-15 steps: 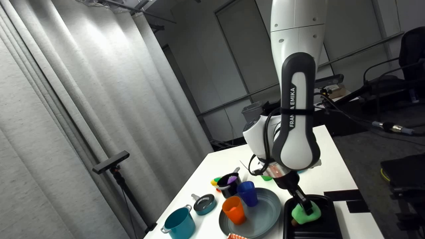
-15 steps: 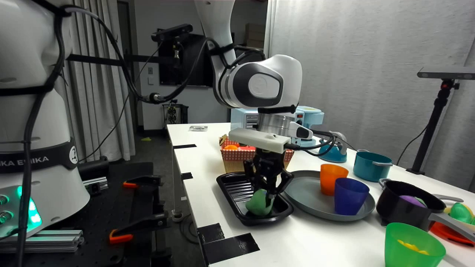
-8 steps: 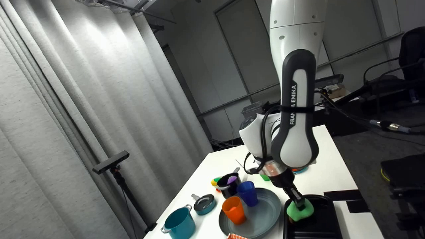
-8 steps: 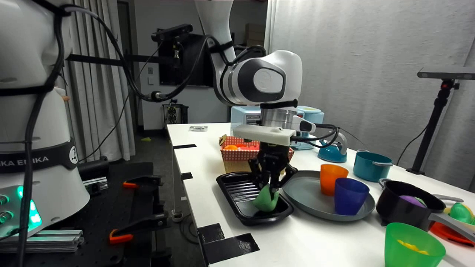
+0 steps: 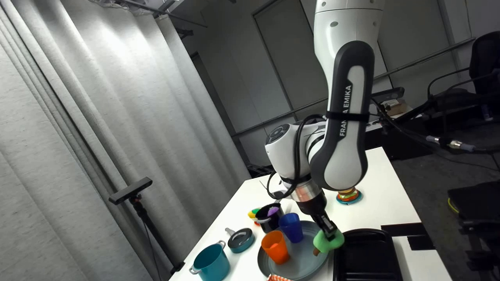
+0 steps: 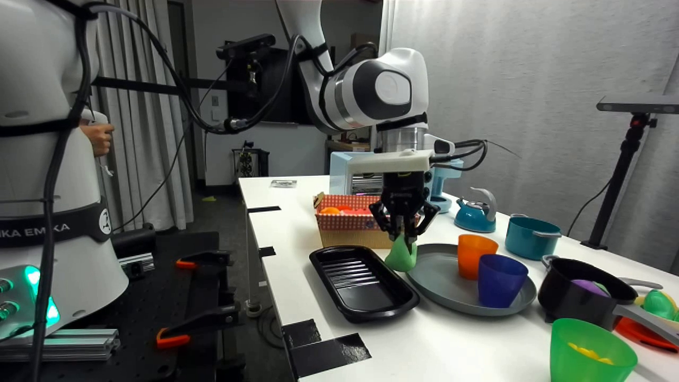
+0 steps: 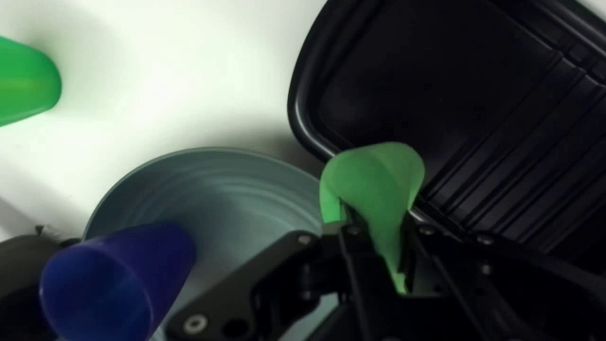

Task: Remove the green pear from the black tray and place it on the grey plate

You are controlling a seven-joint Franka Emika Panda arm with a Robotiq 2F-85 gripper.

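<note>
The green pear (image 6: 400, 258) is held in the air by my gripper (image 6: 406, 239). In an exterior view the pear (image 5: 329, 241) shows above the gap between the black tray (image 5: 367, 255) and the grey plate (image 5: 304, 260), with the gripper (image 5: 331, 232) above it. In the wrist view the gripper (image 7: 377, 225) has a finger on each side of the pear (image 7: 371, 182). The pear overlaps the near rim of the tray (image 7: 426, 94) there, with the plate (image 7: 222, 189) beside it. The tray holds nothing that I can see. The gripper is shut on the pear.
An orange cup (image 6: 475, 257) and a blue cup (image 6: 500, 282) stand on the plate. A checked basket (image 6: 347, 228) is behind the tray. A black pot (image 6: 578, 302), a teal pot (image 6: 530, 237) and a green cup (image 6: 589, 353) stand nearby.
The pear has been lifted out of the black tray by the gripper. Pear and gripper have moved up and across toward the grey plate. The tray and plate have not moved.
</note>
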